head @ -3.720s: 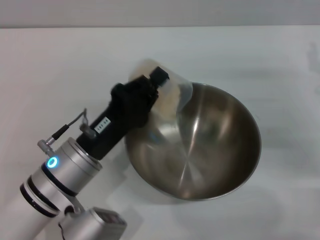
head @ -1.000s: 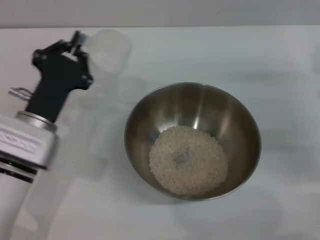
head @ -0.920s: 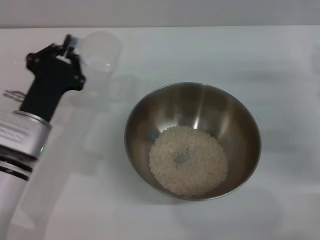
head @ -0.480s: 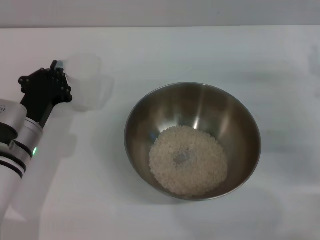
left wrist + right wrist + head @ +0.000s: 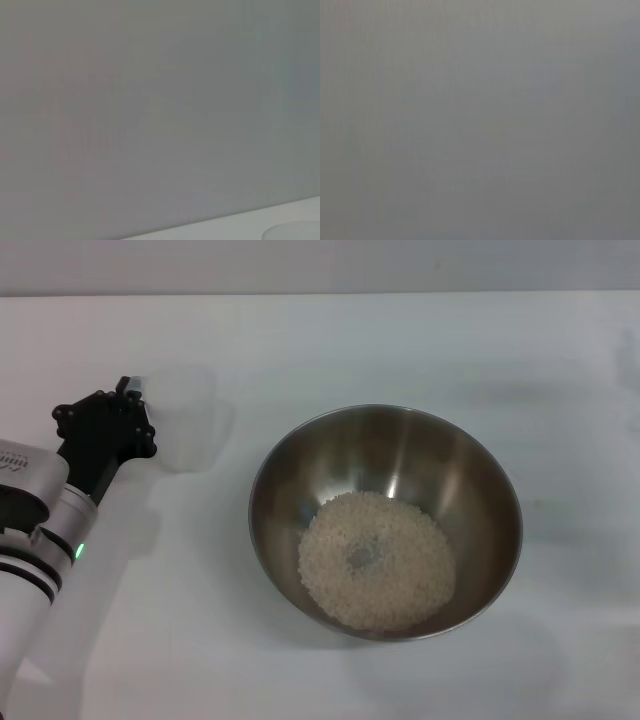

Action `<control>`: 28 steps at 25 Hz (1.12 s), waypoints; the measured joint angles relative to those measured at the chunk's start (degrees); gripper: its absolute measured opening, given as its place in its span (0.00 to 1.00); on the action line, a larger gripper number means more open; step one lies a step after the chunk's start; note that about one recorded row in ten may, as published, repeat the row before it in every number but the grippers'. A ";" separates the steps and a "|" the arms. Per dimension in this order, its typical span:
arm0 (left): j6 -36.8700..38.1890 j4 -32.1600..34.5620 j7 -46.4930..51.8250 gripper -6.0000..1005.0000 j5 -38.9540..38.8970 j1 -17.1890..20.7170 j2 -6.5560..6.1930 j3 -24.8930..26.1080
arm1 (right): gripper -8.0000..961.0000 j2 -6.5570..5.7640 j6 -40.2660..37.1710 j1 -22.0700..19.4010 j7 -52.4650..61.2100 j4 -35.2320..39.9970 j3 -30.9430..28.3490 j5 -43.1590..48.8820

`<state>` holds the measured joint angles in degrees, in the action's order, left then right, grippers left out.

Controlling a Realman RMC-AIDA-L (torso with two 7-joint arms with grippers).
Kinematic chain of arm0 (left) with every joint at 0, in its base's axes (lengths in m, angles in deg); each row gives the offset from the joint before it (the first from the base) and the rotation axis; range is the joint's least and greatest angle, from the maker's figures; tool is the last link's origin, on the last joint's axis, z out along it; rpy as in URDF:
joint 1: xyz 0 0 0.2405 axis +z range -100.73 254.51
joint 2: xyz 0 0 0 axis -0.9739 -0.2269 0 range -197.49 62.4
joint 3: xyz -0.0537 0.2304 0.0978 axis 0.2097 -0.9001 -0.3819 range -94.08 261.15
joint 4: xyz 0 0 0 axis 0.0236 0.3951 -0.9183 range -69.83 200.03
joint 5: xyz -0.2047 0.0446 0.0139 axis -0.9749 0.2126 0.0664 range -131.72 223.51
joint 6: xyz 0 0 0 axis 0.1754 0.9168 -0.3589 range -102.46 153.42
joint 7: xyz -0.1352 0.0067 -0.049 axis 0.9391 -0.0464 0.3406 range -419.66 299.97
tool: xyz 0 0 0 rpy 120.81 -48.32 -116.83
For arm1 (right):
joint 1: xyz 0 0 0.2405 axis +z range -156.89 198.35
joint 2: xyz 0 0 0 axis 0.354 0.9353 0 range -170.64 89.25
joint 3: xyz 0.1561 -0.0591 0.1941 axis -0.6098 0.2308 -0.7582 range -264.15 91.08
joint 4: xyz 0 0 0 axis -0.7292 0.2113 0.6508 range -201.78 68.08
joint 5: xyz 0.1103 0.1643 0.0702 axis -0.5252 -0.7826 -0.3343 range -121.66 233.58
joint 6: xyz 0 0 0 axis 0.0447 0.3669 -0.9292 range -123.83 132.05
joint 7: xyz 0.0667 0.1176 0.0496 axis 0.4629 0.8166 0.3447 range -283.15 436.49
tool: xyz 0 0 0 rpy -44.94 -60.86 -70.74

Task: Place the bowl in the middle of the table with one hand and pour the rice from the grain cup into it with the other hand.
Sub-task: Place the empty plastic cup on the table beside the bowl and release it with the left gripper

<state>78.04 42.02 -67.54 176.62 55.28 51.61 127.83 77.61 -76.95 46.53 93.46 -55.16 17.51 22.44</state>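
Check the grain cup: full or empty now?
Empty. The grain cup at the left gripper looks clear through, and the rice lies heaped in the bowl.

The white table (image 5: 420, 340) carries the steel bowl (image 5: 480, 480) and, left of it, the clear grain cup (image 5: 190, 420).

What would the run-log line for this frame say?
left gripper: at grain cup, cup empty, left of bowl | bowl: mid-table, holds rice | right gripper: not in view
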 joint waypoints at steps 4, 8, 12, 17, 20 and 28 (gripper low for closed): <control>-0.32 0.13 0.04 0.18 -0.08 -0.09 0.02 -0.59 | 0.48 0.00 0.13 0.08 0.00 -0.03 0.00 0.03; -0.42 0.16 0.06 0.18 -0.12 0.02 0.02 -0.61 | 0.48 0.00 0.35 0.19 0.00 -0.11 0.11 0.03; -0.45 0.15 0.08 0.19 -0.13 0.61 0.02 -0.69 | 0.48 0.00 0.42 0.30 0.00 -0.23 0.26 0.04; -0.27 0.14 0.10 0.23 0.23 2.22 -0.10 -1.24 | 0.48 -0.07 0.46 0.31 0.00 -0.34 0.26 0.04; 1.05 0.14 0.11 0.32 0.29 3.30 -0.23 -2.07 | 0.48 -0.09 0.47 0.31 0.00 -0.40 0.21 0.04; 5.18 0.03 0.14 0.41 0.33 6.07 -0.25 -3.56 | 0.48 -0.09 0.47 0.05 -0.39 -0.58 0.03 0.04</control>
<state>83.23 42.05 -67.40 176.95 61.35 51.37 124.27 77.51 -76.48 46.57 93.08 -55.74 17.54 22.48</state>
